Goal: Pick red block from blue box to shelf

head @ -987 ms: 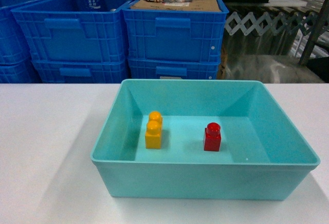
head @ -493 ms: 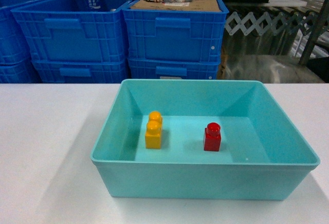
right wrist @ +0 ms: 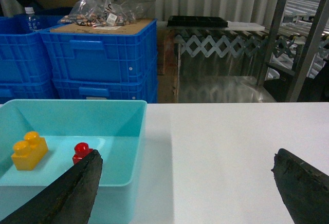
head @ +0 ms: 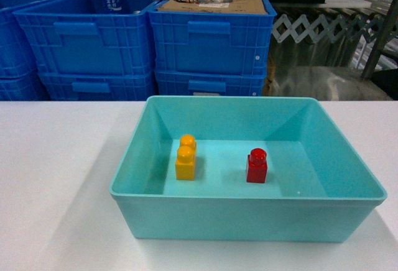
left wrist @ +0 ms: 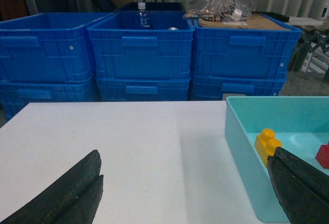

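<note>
The red block (head: 256, 166) sits upright in the blue box (head: 249, 221), right of a yellow brick (head: 185, 158). Both grippers' jaws are spread wide, holding nothing. My worry: a sloppy reach grabs the yellow one or clips the rim.
</note>
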Motion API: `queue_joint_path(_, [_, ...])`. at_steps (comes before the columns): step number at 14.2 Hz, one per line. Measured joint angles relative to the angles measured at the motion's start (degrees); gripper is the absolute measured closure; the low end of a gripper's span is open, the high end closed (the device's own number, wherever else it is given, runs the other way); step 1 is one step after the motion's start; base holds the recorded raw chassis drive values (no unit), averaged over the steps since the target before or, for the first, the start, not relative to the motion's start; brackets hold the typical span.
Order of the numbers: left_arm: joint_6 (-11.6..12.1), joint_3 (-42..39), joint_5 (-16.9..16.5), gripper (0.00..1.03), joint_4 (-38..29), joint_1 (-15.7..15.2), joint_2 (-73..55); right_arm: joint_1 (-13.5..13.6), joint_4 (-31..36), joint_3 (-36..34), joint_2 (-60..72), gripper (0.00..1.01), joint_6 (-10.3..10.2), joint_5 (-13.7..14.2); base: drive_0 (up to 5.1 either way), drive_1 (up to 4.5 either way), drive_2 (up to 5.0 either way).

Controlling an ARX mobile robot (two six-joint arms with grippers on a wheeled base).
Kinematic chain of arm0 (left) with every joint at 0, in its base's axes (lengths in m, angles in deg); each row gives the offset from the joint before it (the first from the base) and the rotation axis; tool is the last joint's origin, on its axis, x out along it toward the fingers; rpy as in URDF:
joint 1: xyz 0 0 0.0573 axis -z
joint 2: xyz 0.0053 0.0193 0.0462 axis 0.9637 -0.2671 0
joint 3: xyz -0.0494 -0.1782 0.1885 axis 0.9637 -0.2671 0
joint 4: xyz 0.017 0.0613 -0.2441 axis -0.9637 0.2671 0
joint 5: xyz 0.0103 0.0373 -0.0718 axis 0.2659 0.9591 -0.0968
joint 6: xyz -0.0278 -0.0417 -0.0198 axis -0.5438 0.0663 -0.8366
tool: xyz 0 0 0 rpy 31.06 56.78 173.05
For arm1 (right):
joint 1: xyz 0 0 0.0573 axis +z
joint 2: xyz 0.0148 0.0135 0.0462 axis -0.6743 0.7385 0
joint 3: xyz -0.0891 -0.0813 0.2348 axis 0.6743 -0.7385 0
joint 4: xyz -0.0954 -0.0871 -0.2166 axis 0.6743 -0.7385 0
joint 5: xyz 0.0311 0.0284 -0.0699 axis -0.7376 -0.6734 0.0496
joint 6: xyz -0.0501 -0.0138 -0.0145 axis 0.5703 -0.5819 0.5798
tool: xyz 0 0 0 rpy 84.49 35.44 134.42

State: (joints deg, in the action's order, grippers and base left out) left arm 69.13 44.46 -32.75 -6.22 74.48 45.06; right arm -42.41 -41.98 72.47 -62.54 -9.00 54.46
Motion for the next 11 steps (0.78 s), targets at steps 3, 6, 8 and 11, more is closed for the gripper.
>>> queue_joint_path(3, [0.0,0.0,0.0,0.05,0.0,0.0,0.0,0.0,0.0,0.0,0.0,0.03,0.0,0.02,0.0,0.0,0.0])
queue_joint_path(6, [0.0,0.0,-0.04,0.05,0.0,0.0,0.0,4.96,-2.1,6.03,15.12,0.03,1.53,-11.54,0.0,0.0,0.0])
queue_joint_path(8, [0.0,0.0,0.0,0.05,0.0,0.0,0.0,9.99,5.03,13.0,30.21,0.03,-1.42,-11.23,0.0,0.0,0.0])
queue_joint_path(11, [0.0,0.0,-0.02,0.05,0.0,0.0,0.0,17.53,11.93,24.3,55.8,0.03,-3.1,-5.6,0.0,0.0,0.0])
